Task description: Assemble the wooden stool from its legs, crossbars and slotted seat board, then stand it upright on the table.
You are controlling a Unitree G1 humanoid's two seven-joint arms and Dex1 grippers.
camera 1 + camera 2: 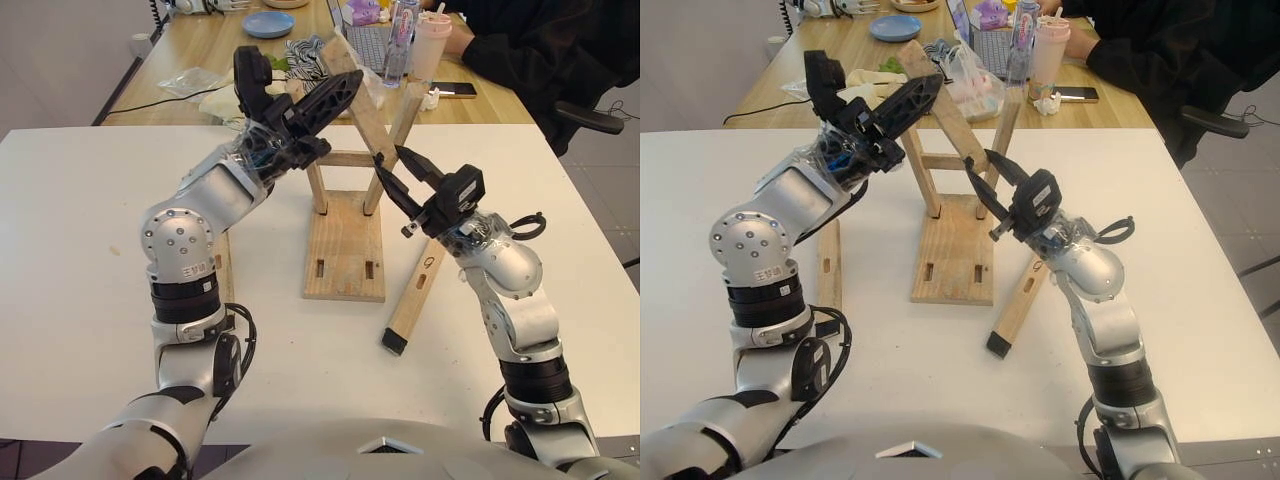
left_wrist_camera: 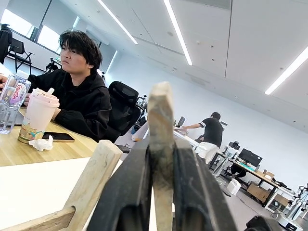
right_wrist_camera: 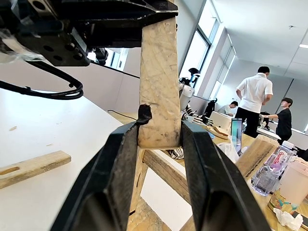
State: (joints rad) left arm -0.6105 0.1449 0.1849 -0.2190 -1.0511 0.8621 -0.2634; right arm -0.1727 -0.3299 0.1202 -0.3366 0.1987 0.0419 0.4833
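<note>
On the white table (image 1: pixel 80 230), the slotted seat board (image 1: pixel 345 250) lies flat. Two legs (image 1: pixel 318 190) stand up from its far end, joined by a crossbar (image 1: pixel 345 158). A loose crossbar (image 1: pixel 368 110) leans at a slant over this frame, and both grippers hold it. The left gripper (image 1: pixel 345 88) is clamped on the loose crossbar's upper end, fingers pressed against the wood on either side. The right gripper (image 1: pixel 390 158) pinches the same bar lower down, near the frame's crossbar, its fingers parted only by the wood's thickness. A loose leg (image 1: pixel 415 290) lies flat just right of the seat board. One more wooden piece (image 1: pixel 828 262) lies on the table under the left arm.
</note>
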